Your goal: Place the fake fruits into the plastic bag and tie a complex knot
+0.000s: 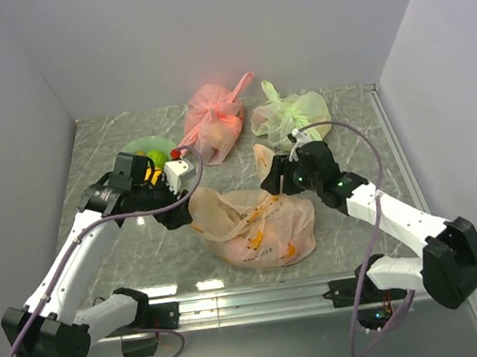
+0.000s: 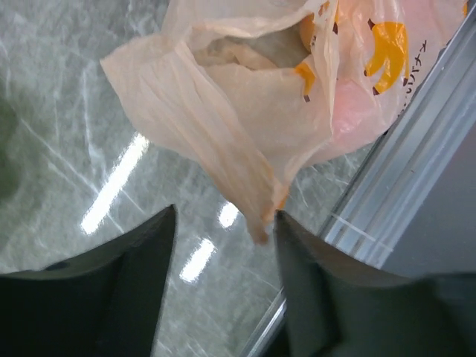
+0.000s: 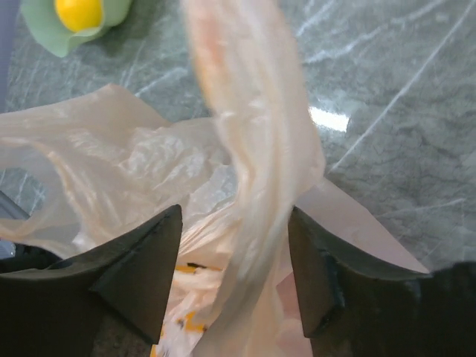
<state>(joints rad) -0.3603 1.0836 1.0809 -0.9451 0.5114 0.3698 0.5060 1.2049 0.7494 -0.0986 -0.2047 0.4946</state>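
Plastic bag (image 1: 258, 228) open on a glossy grey-green marbled table (image 1: 111, 133), with plain pale walls (image 1: 202, 26) on three sides.
The bag lies unknotted at the table's front middle. The left gripper (image 2: 225, 212) stands spread, one handle tip between its fingers. The right gripper (image 3: 235, 210) gapes around the other, blurred handle.

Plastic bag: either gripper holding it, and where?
Neither grips it. Left gripper and right gripper stand open, a plastic bag handle loose between each one's fingers.

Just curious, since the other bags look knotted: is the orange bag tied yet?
Untied: the plastic bag has its two handles apart, one at each end, and its mouth gapes open.
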